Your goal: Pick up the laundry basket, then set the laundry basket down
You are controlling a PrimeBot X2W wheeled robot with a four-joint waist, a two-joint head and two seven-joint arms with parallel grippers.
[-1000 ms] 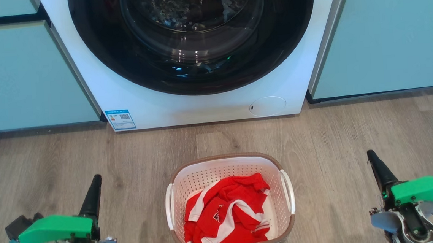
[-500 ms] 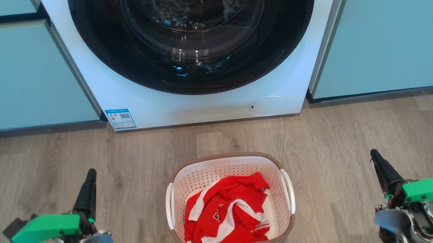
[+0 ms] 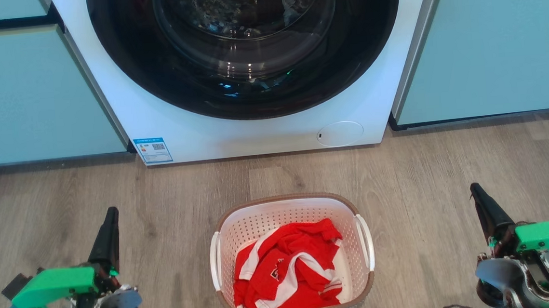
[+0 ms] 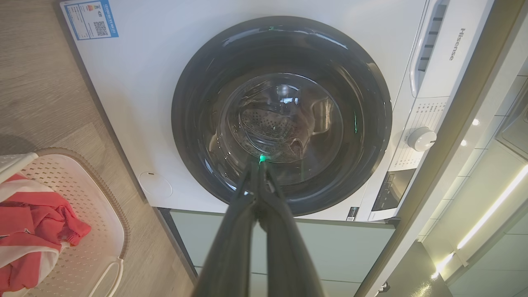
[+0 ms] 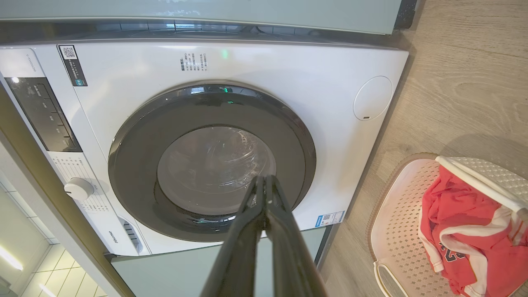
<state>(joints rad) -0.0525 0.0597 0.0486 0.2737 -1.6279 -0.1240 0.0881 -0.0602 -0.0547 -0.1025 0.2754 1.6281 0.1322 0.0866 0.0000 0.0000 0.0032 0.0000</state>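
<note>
The laundry basket [image 3: 288, 211], white and perforated with a brown rim band and white side handles, stands on the wooden floor in front of the washing machine. A red and white garment [image 3: 287, 269] lies inside it. My left gripper [image 3: 112, 212] is shut and empty, well left of the basket. On the far side, my right gripper [image 3: 474, 188] is also shut and holds nothing. The basket [image 4: 78, 231] lies at the lower left of the left wrist view, apart from my left gripper [image 4: 260, 163]. In the right wrist view the basket [image 5: 396, 231] is lower right of my right gripper [image 5: 264, 179].
A white front-loading washing machine [image 3: 253, 131] with a dark round door [image 3: 247, 44] stands just behind the basket. Pale teal cabinet fronts [image 3: 28, 94] flank it on both sides. Bare wooden floor [image 3: 171, 200] lies between each gripper and the basket.
Both grippers have drifted slightly outward, away from the basket, and a little further up the head view. The basket and garment have not moved.
</note>
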